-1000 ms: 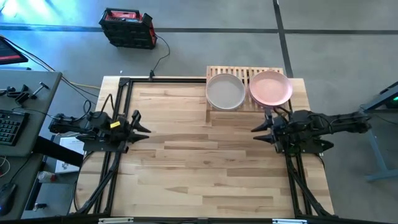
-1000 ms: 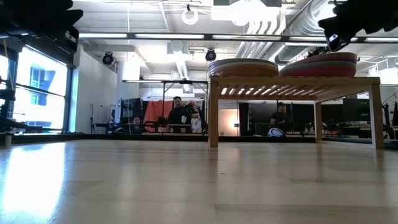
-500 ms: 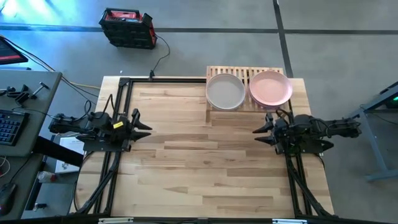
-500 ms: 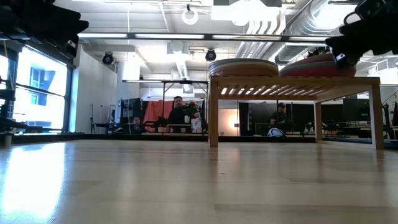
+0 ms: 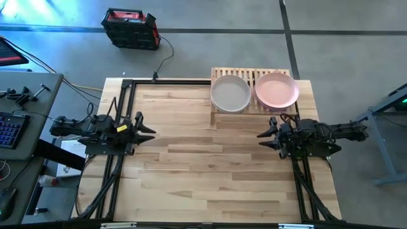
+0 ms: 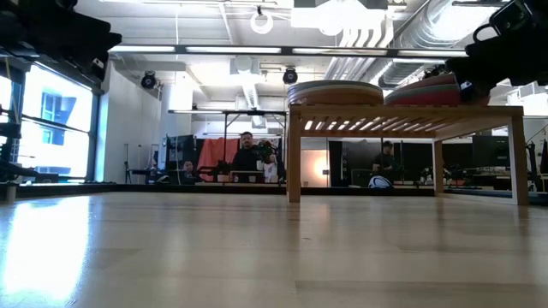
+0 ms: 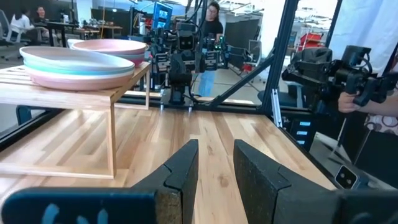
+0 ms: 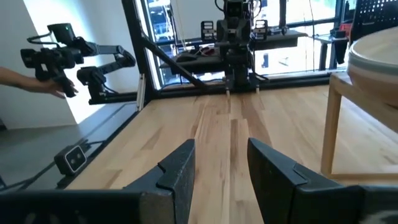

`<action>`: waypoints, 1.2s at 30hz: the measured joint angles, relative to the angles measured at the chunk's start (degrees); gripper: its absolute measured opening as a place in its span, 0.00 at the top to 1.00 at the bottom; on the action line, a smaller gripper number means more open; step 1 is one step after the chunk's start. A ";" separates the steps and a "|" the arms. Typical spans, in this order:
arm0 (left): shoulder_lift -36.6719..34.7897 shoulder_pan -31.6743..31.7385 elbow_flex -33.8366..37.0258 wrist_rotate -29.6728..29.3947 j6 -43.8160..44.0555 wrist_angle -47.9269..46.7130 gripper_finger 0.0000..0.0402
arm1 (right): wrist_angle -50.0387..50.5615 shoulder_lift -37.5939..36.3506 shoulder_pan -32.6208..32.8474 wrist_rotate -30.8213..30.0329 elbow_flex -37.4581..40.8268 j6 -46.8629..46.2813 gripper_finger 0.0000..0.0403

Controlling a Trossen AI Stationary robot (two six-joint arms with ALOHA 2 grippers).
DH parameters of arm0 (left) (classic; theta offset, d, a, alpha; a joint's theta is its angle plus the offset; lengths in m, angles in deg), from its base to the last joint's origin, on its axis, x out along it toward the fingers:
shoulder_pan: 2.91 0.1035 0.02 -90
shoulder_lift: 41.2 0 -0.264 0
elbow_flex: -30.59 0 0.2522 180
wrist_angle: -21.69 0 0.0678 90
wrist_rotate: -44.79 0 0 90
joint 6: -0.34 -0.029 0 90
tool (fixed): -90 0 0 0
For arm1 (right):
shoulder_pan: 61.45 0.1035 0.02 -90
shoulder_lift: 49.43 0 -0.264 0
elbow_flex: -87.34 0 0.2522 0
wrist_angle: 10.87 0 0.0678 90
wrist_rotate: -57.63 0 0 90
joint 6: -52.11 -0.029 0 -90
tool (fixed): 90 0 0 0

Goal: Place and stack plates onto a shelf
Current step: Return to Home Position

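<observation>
plates (image 5: 230, 94) on shelf (image 5: 250, 72), right end effector (image 5: 262, 137) near, red case (image 5: 130, 28) beyond

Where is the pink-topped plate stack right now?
High view: the pink-topped stack sits on the right half of the shelf, beside the grey-topped stack, with the right gripper open nearby.

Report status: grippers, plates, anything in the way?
Left gripper open, empty, table's left side. Right gripper open, empty, near the shelf. Plates in two stacks on shelf. Nothing seen in the way.
</observation>
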 joint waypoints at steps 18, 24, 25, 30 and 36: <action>0.00 0.00 0.00 0.02 0.37 -0.70 0.78 | 2.99 0.04 0.00 -0.22 0.00 -4.92 0.68; 0.00 0.00 0.00 0.04 0.35 -0.68 0.78 | 3.03 0.04 0.00 -0.23 0.00 -4.92 0.68; 0.00 0.00 0.00 0.04 0.35 -0.67 0.78 | 3.04 0.04 0.00 -0.22 0.00 -4.92 0.68; 0.00 0.00 0.00 0.04 0.35 -0.67 0.78 | 3.04 0.04 0.00 -0.24 0.00 -4.92 0.68; 0.00 0.00 0.00 0.06 0.35 -0.67 0.78 | 3.04 0.04 0.00 -0.24 0.00 -4.92 0.68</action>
